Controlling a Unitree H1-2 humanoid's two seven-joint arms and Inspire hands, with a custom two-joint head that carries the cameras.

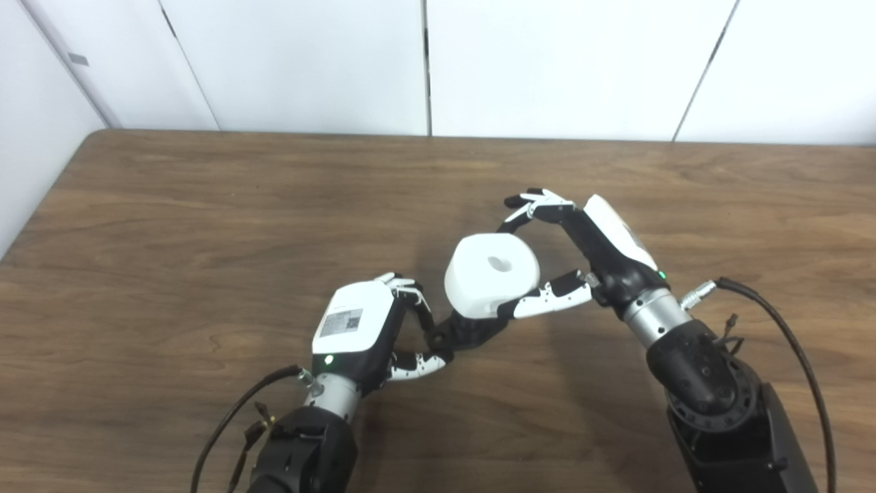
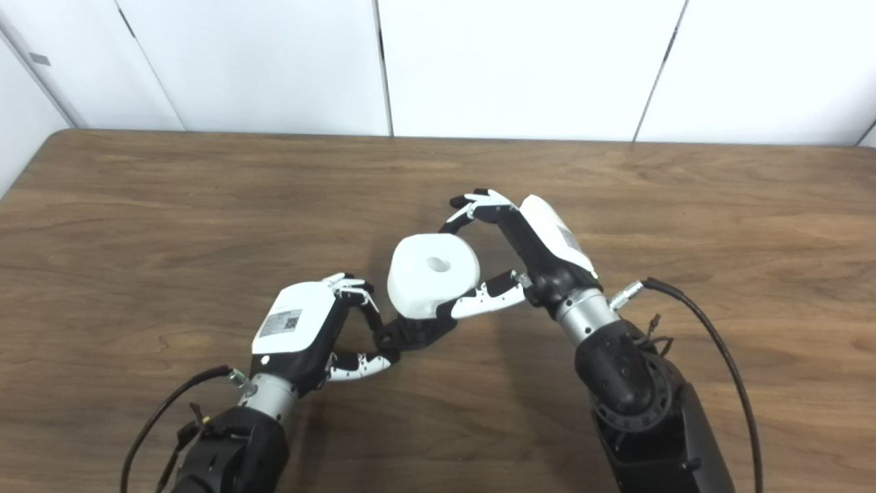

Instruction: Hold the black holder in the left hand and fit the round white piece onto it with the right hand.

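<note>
The black holder (image 1: 469, 332) sits pinched in the left hand (image 1: 373, 329) above the wooden table (image 1: 171, 239); the round white piece (image 1: 491, 274) is just over its upper end — grasped by the right hand (image 1: 588, 253), thumb below, fingers (image 1: 537, 204) curled behind.

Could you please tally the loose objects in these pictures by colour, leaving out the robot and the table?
White: 1, the round white plastic piece with a centre hole.
Black: 1, the black plastic holder beneath it.
Total: 2.
</note>
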